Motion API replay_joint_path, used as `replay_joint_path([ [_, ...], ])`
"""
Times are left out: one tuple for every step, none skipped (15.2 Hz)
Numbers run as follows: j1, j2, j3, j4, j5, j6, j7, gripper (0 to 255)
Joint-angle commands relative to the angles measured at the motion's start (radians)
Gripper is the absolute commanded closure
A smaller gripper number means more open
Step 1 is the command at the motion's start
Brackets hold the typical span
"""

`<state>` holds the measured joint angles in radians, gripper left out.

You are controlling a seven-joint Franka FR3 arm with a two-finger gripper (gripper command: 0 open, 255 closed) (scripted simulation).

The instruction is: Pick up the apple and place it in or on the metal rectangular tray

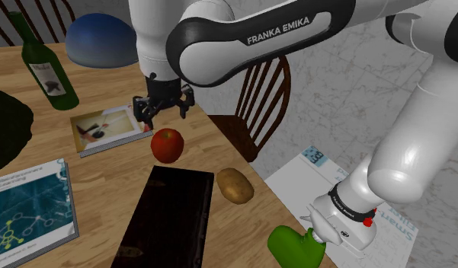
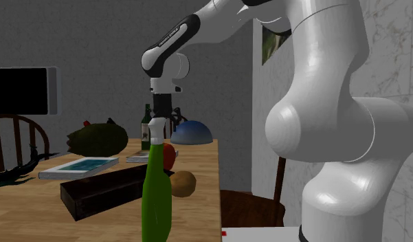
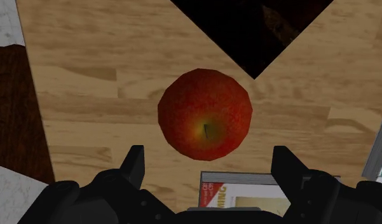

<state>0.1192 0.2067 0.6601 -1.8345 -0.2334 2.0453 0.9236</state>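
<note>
One dark rectangular tray (image 1: 170, 217) lies at the shoulder view's lower centre. Just beyond its far corner, the red apple (image 1: 167, 145) sits on the tabletop (image 1: 113, 183). Above it, perhaps slightly behind, we see the gripper (image 1: 166, 116), its fingers spread wide, grasping nothing.

Wooden table (image 1: 113, 183) carries: green wine bottle (image 1: 46, 68), upright, far end; blue dome (image 1: 101, 39) near it; dark green lumpy mass (image 1: 6, 129) at shoulder view's left edge; photo-cover magazine (image 1: 105, 129); teal book (image 1: 29, 205); potato (image 1: 235, 185) near table edge. Wooden chair (image 1: 257, 99) just beyond that edge. Second green bottle (image 2: 157, 192), upright, in second exterior view's foreground.
</note>
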Motion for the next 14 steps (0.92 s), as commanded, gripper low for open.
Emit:
replay_joint_path([
  [0.007, 0.02, -0.003, -0.004, -0.017, 0.019, 0.015, 0],
  [0.008, 0.026, -0.005, -0.011, -0.022, 0.031, 0.018, 0],
  [0.009, 0.032, -0.007, -0.017, -0.027, 0.042, 0.022, 0],
  [0.01, 0.039, -0.009, -0.024, -0.033, 0.053, 0.025, 0],
  [0.011, 0.045, -0.011, -0.03, -0.039, 0.064, 0.029, 0],
  [0.012, 0.049, -0.012, -0.033, -0.042, 0.07, 0.031, 0],
  [0.012, 0.049, -0.012, -0.033, -0.042, 0.07, 0.031, 0],
  [0.012, 0.049, -0.012, -0.033, -0.042, 0.07, 0.031, 0],
  [0.012, 0.049, -0.012, -0.033, -0.042, 0.07, 0.031, 0],
  [0.012, 0.049, -0.012, -0.033, -0.042, 0.07, 0.031, 0],
  [0.012, 0.049, -0.012, -0.033, -0.042, 0.07, 0.031, 0],
  [0.012, 0.049, -0.012, -0.033, -0.042, 0.07, 0.031, 0],
  [0.012, 0.049, -0.012, -0.033, -0.042, 0.07, 0.031, 0],
  [0.012, 0.049, -0.012, -0.033, -0.042, 0.07, 0.031, 255],
])
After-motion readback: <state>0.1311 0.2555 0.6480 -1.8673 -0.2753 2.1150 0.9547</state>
